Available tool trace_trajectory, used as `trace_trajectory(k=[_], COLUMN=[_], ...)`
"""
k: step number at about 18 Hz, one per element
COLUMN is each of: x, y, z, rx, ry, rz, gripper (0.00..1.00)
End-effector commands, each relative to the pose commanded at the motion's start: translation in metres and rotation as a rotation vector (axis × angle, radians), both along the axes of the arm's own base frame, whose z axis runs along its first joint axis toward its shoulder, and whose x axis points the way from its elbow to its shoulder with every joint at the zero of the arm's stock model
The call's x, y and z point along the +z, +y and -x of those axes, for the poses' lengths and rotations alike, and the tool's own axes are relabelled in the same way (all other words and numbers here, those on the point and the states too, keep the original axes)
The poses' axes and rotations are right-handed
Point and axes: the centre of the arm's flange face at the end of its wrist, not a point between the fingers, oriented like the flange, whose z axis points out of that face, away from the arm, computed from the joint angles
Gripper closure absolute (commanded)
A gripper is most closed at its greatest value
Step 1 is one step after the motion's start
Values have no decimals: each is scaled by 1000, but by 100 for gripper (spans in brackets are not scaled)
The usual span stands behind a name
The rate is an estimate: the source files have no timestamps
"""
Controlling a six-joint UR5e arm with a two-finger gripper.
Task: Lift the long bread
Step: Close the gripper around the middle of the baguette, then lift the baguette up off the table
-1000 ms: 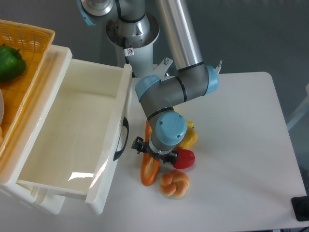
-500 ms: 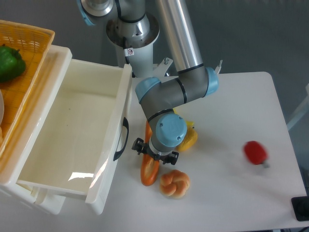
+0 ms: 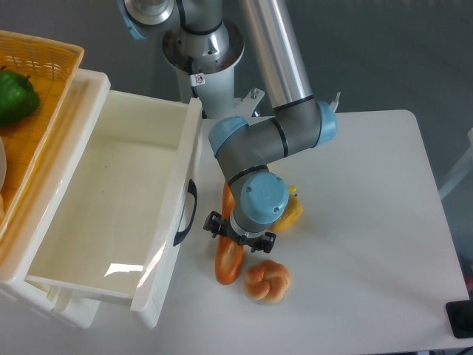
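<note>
The long bread [image 3: 228, 260], an orange-brown toy baguette, lies on the white table [image 3: 369, 222] just right of the drawer front. Its near end points toward the table's front edge, and its far end shows above the wrist. My gripper [image 3: 238, 235] hangs directly over the bread's middle and hides that part. Black finger parts [image 3: 213, 223] stick out on either side of the loaf, so the jaws stand open astride it. The bread rests on the table.
A knotted round bun [image 3: 267, 280] lies right of the bread's near end. A yellow banana [image 3: 290, 211] sits behind the wrist. An open white drawer [image 3: 111, 207] with a black handle [image 3: 186, 214] stands at left. Above it is a yellow basket [image 3: 44, 66] holding a green pepper [image 3: 15, 96].
A red toy beside the gripper shot off to the right across the table and is now out of view. My gripper shifted slightly; the bread stayed put.
</note>
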Motion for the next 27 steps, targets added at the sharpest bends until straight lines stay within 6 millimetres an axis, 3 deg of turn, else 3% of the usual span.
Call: trace_trajectory(k=[4, 5, 8, 11, 20, 23, 27], x=[-2, -2, -2, 1, 22, 59, 93], y=[1, 1, 1, 2, -5, -29, -45], z=[-1, -1, -1, 3, 33, 69, 82], rx=[-2, -2, 1, 3, 0, -56, -72], ry=[0, 0, -3, 3, 41, 26, 9], rz=[2, 2, 4, -3, -21, -23, -21], gripper=[23, 30, 56, 98, 100, 100, 100])
